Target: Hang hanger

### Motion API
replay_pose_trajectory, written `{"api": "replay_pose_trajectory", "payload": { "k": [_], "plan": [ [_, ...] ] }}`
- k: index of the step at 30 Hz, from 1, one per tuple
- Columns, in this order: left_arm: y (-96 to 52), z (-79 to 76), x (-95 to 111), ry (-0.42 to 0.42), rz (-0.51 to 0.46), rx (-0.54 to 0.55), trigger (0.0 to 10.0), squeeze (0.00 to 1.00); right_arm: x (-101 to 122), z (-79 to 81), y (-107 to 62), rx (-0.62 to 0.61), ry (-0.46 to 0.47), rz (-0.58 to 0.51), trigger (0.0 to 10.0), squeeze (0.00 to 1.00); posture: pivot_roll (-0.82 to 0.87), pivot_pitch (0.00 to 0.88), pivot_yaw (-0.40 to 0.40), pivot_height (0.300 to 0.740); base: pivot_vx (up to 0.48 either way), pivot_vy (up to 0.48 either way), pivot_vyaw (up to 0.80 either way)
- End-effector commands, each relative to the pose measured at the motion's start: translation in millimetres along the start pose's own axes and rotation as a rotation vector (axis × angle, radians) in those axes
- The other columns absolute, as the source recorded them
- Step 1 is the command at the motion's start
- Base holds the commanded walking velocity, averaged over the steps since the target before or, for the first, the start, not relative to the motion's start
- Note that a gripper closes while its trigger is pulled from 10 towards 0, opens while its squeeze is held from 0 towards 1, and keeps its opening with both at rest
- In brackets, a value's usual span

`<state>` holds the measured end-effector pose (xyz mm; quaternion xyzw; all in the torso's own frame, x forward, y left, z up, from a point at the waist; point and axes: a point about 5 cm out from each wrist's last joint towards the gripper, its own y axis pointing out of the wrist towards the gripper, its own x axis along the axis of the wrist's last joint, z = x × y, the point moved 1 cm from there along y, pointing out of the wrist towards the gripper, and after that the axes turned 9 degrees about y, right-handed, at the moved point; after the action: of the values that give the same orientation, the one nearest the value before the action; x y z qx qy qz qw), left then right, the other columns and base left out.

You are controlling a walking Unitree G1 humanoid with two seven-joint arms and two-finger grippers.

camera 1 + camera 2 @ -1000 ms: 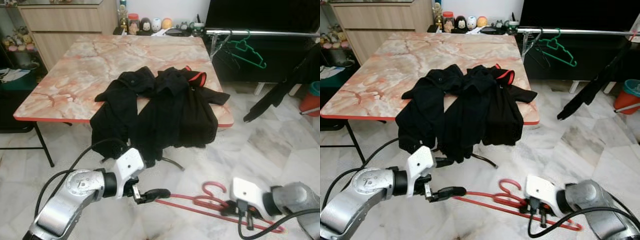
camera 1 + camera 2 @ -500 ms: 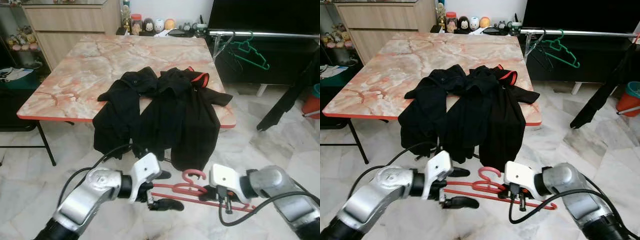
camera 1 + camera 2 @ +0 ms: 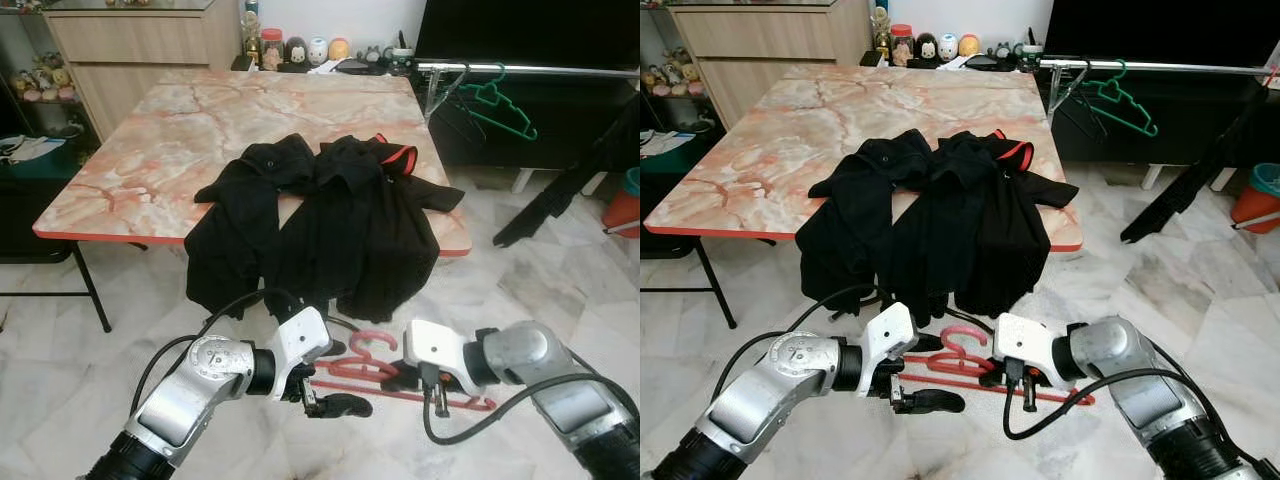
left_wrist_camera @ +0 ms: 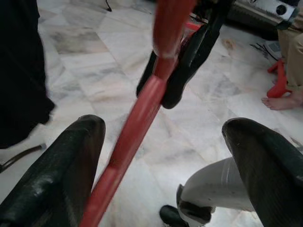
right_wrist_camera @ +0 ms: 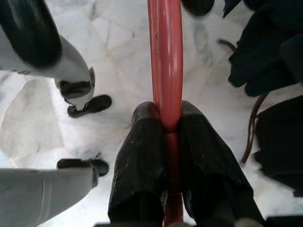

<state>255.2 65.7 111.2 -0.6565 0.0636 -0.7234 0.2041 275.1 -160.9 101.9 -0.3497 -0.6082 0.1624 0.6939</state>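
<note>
Your right end effector is clamped on the sloping shoulder of the red hanger, both black fingers pressed against it from either side. The hanger is held low in front of you, above the marble floor, its hook pointing up towards the hanging edge of the black garment. Your left end effector stands with its fingers spread wide, one on each side of the hanger's other end; the red bar runs between them, close to one finger, though you cannot tell from the wrist view whether it touches.

The black garment lies crumpled on the near right part of the pink marble tabletop and drapes over its front edge, with a red lining showing at the collar. Behind the tabletop to the right, a metal rail carries a green hanger and dark wire hangers. A dark cloth hangs below the rail's right end, and an orange bin stands on the floor at the far right. Small figurines line the shelf behind the tabletop.
</note>
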Motion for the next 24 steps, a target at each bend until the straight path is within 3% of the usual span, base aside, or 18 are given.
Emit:
{"api": "replay_pose_trajectory", "payload": {
  "k": [1, 2, 4, 5, 6, 7, 9, 24],
  "plan": [
    [2.1, 2.0, 1.9, 0.027, 0.01, 0.001, 10.0, 0.0, 9.6, -1.1, -1.8, 0.0, -0.011, -0.042, 10.0, 0.0, -0.05, 0.0, -0.066, 0.732, 0.0, 0.0, 0.0],
    [2.2, 2.0, 1.8, 0.027, 0.011, 0.001, 10.0, 0.0, 10.1, -1.1, -1.7, 0.0, -0.014, -0.042, 10.0, 0.0, -0.05, 0.0, -0.066, 0.732, 0.0, 0.0, 0.0],
    [2.4, 2.5, 1.5, 0.026, 0.013, 0.005, 8.0, 0.0, 12.1, -1.0, -1.5, -0.001, -0.02, -0.049, 10.0, 0.0, -0.05, 0.0, -0.066, 0.732, 0.0, 0.0, 0.0],
    [2.5, 3.0, 1.2, 0.025, 0.013, 0.01, 5.3, 0.0, 13.0, -1.2, -1.3, -0.002, -0.021, -0.054, 10.0, 0.0, -0.05, 0.0, -0.066, 0.732, 0.0, 0.0, 0.0],
    [2.5, 3.0, 1.2, 0.025, 0.013, 0.01, 5.3, 0.0, 13.0, -1.2, -1.3, -0.002, -0.021, -0.054, 10.0, 0.0, -0.05, 0.0, -0.066, 0.732, 0.0, 0.0, 0.0],
    [2.6, 3.7, 1.0, 0.026, 0.014, 0.017, 2.6, 0.0, 13.6, -1.4, -0.6, -0.005, -0.024, -0.054, 10.0, 0.0, -0.05, 0.0, -0.066, 0.732, 0.0, 0.0, 0.0],
    [2.8, 5.4, 0.7, 0.024, 0.014, 0.033, 0.0, 0.0, 14.4, -1.1, 0.3, -0.003, -0.026, -0.056, 10.0, 0.0, -0.05, 0.0, -0.066, 0.732, 0.0, 0.0, 0.0],
    [3.3, 6.1, -0.3, 0.032, 0.026, 0.034, 0.0, 0.0, 15.6, -1.6, -0.1, -0.008, -0.033, -0.057, 10.0, 0.0, -0.05, 0.0, -0.065, 0.732, 0.0, 0.0, 0.0]
  ]
}}
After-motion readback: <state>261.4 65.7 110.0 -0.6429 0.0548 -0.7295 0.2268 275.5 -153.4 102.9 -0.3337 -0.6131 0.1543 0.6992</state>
